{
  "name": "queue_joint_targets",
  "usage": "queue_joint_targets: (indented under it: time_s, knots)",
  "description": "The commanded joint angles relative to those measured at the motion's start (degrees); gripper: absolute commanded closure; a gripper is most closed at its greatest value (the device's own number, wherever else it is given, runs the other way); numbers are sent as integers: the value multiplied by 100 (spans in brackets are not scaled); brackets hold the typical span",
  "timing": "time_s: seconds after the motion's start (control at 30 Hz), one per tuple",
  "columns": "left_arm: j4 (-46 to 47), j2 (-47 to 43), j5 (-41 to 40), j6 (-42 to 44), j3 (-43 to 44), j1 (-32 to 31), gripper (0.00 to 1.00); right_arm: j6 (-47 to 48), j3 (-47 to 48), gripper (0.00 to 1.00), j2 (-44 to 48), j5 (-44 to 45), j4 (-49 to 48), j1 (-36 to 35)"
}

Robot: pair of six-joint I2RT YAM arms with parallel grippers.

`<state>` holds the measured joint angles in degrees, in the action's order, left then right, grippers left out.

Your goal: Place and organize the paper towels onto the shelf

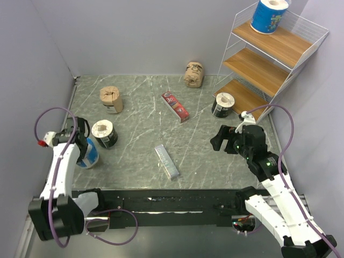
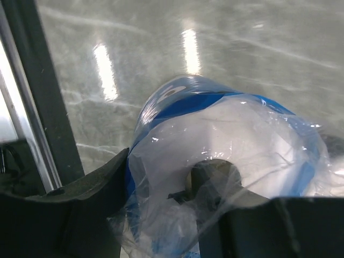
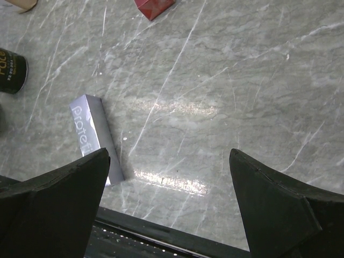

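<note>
Far left: left gripper [image 1: 81, 145], jaws clamped on a blue roll [image 1: 89, 156] low over the worktop [image 1: 140, 129]. Just beside it a black roll [image 1: 105, 133]; behind, a tan roll [image 1: 111, 99]. Centre: grey bar [image 1: 167, 161], red packet [image 1: 176, 106], second tan roll [image 1: 193, 74]. Second black roll [image 1: 223, 105] at the shelf [image 1: 258, 67] foot; on the tier or off it, unclear. Right gripper [image 1: 221, 141] jaws wide apart, empty. Second blue roll [image 1: 270, 15] on the top tier.

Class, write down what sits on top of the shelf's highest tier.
One blue-wrapped roll stands upright on the shelf's top tier. The board directly beneath it is covered, and the picture's edge crops the roll's top.
</note>
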<state>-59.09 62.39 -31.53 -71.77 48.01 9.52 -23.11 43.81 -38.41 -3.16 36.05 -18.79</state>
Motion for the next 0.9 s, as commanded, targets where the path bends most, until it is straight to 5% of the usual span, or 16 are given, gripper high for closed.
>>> queue_joint_targets:
  time_s: [0.0,0.07,0.23,0.37,0.5,0.63,0.87]
  knots:
    - [344,-771,40,1450,657,15,84,-70,286,1,88,-79,-81,-20]
    - [887,-1201,663,1989,675,6,89,-88,295,0,141,-211,-133,-20]
    - [2040,-2063,2683,3510,648,6,81,-167,321,0,326,-343,-195,-11]
    - [2402,-1635,3915,3757,998,-142,81,-228,347,1,396,-159,-195,-20]
    - [2656,-897,3559,3793,1368,-1186,80,-264,426,1,405,-45,-90,-20]
    - [2991,129,2916,3802,1843,-3021,78,-308,514,1,457,166,68,-20]
    - [3193,2108,2459,4021,3221,-4773,74,-720,435,3,668,886,306,-2]
